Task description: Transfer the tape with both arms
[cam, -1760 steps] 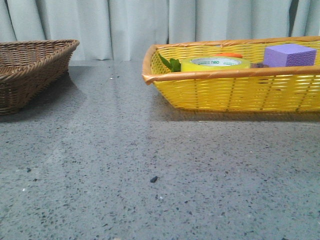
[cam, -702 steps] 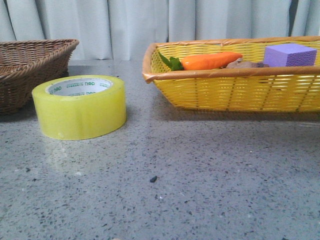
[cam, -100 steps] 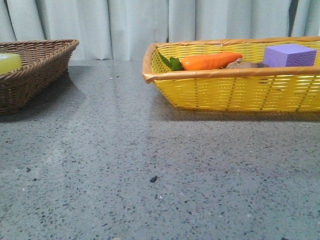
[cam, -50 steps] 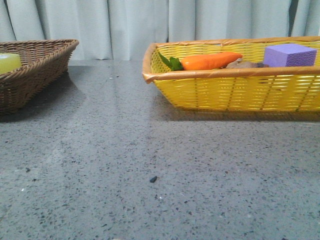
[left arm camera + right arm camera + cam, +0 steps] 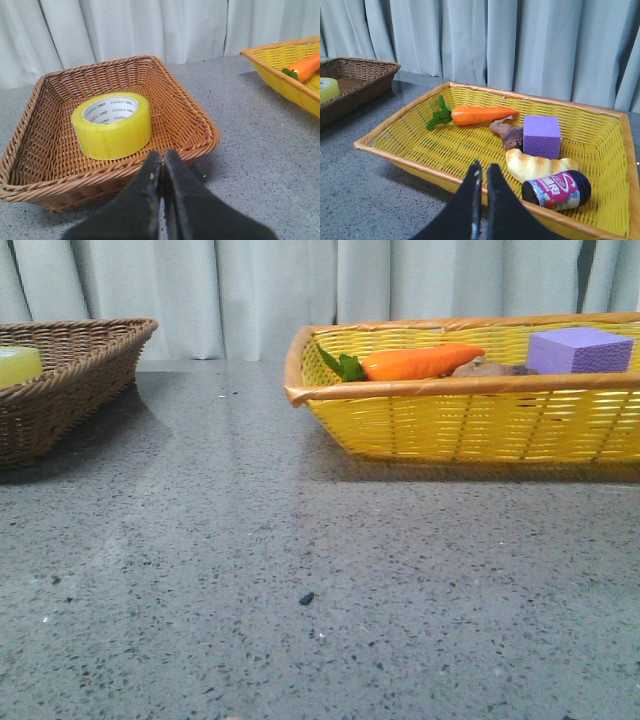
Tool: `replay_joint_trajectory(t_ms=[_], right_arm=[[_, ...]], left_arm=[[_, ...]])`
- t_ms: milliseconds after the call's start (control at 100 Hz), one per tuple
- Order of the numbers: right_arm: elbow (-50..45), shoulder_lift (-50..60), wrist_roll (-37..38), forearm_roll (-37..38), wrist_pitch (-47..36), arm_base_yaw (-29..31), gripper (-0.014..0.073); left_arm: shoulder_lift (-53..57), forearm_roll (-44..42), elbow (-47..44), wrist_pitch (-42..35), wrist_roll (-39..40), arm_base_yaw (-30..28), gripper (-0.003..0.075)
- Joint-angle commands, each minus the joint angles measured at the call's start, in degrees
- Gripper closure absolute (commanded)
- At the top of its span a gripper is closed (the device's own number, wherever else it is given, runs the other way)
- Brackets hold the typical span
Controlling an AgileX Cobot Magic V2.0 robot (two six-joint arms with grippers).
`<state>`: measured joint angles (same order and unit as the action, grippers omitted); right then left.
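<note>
Although the front view shows only a yellow sliver above the wicker rim, the left wrist view confirms the tape (image 5: pixel 112 125) lying flat on the floor of the brown wicker basket (image 5: pixel 190 117), core upward, clear of all four walls. Seven seconds earlier the roll stood on the speckled table (image 5: pixel 300 570) beside that basket; over the last second nothing in the front view has shifted, so the placement is judged complete and settled. The left gripper (image 5: pixel 162 162) sits outside the near rim, at about 5 o'clock from the roll in the wrist view, fingers pressed together and holding nothing. The right gripper (image 5: pixel 482 172) is likewise closed and empty, poised at the near edge of the yellow basket (image 5: pixel 410 112), which retains the carrot (image 5: pixel 482 115), purple block (image 5: pixel 541 136), bread roll (image 5: pixel 535 165) and small can (image 5: pixel 557 189). Assessment: transfer appears finished, with both arms disengaged and no further handling evidently required.
</note>
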<state>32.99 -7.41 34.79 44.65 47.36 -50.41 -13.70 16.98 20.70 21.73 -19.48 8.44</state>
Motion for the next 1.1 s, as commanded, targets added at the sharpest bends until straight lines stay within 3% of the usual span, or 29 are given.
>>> replay_joint_trajectory(t_ms=[0,120,210,350,460,580,690,1010,1090], right_arm=[[1.2,-0.9,-0.2,2.8,-3.1,0.1,0.0666],[1.2,-0.9,-0.2,2.8,-3.1,0.1,0.0666],[1.2,-0.9,-0.2,2.8,-3.1,0.1,0.0666],[1.2,-0.9,-0.2,2.8,-3.1,0.1,0.0668],[1.2,-0.9,-0.2,2.8,-3.1,0.1,0.0668],[1.2,-0.9,-0.2,2.8,-3.1,0.1,0.0668],[1.2,-0.9,-0.2,3.0,-3.1,0.1,0.0668],[1.2,-0.9,-0.2,3.0,-3.1,0.1,0.0668],[1.2,-0.9,-0.2,3.0,-3.1,0.1,0.0668]], left_arm=[[-0.7,1.1,1.2,-4.1,0.1,-0.1,0.0741],[0.1,0.7,-0.7,-4.4,0.1,-0.2,0.0741],[2.5,-4.1,-3.2,-5.2,0.1,-0.2,0.0741],[8.3,-8.9,-9.6,-13.9,1.4,-0.2,0.0741],[12.6,-8.9,-15.1,-22.3,7.8,-0.9,0.0741],[15.9,-12.2,-19.3,-23.7,17.6,-3.7,0.0741],[15.8,-14.7,-21.5,-22.9,24.7,-6.3,0.0741],[15.8,-14.7,-21.4,-6.1,24.8,-7.2,0.0741],[15.8,-14.7,-21.4,-5.4,24.8,-6.8,0.0741]])
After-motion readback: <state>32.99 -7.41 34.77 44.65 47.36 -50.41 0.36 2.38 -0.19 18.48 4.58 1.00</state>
